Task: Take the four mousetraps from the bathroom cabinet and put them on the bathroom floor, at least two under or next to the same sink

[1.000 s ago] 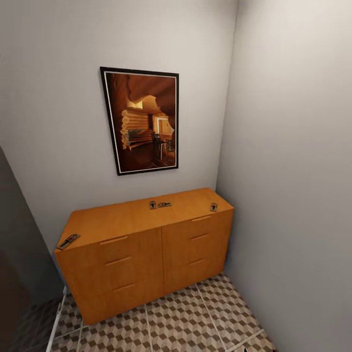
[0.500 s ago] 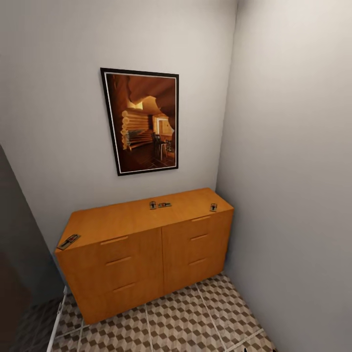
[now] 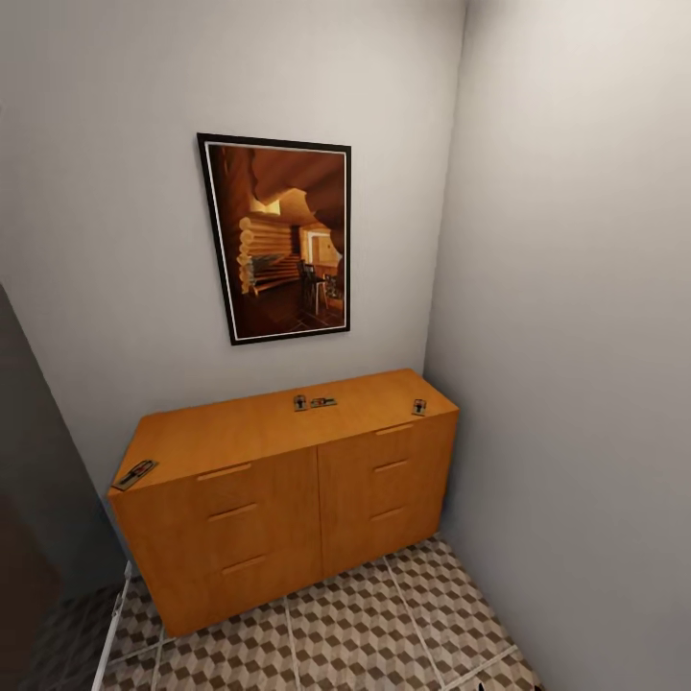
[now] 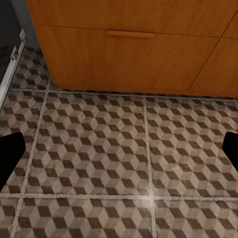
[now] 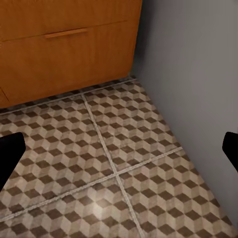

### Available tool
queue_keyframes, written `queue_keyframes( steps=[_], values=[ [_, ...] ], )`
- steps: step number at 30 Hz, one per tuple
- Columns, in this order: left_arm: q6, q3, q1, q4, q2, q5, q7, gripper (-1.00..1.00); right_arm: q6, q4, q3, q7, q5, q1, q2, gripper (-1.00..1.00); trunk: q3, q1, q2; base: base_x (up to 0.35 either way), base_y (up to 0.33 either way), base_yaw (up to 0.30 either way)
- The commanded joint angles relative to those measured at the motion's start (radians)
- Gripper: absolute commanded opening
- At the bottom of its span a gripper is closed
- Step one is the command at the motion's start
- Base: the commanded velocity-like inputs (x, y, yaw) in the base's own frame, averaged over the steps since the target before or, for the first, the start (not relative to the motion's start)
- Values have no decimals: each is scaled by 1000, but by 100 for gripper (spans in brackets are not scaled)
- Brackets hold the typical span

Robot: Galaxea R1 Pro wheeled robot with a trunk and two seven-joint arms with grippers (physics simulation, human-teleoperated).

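On cabinet (image 3: pixel 278 422) top: four mousetraps (image 3: pixel 135 473) | cube-tiled bathroom floor (image 3: pixel 365 624)

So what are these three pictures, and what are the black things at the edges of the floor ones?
They come from a pretend robot in a computer world. The big picture is from a camera on its head, looking at an orange-brown cabinet under a framed picture. On the cabinet's top lie four little mousetraps: one at the left corner, two side by side in the middle, and one at the right. The other two pictures come from cameras on the robot's wrists, looking down at the bathroom floor. The black shapes are the fingers of each hand, spread wide apart, on the left gripper and the right gripper. Both hold nothing.
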Motion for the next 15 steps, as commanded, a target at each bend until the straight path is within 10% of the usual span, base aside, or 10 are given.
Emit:
queue_keyframes(
  steps=[1,15],
  values=[
    [-5,-5,-1,3,0,8,0,100,-5,4,-8,-1,9,-1,-1,100,0,0,-1,0,0,0],
    [-5,-5,-1,3,0,8,0,100,-5,4,-8,-1,9,-1,-1,100,0,0,-1,0,0,0]
  ],
)
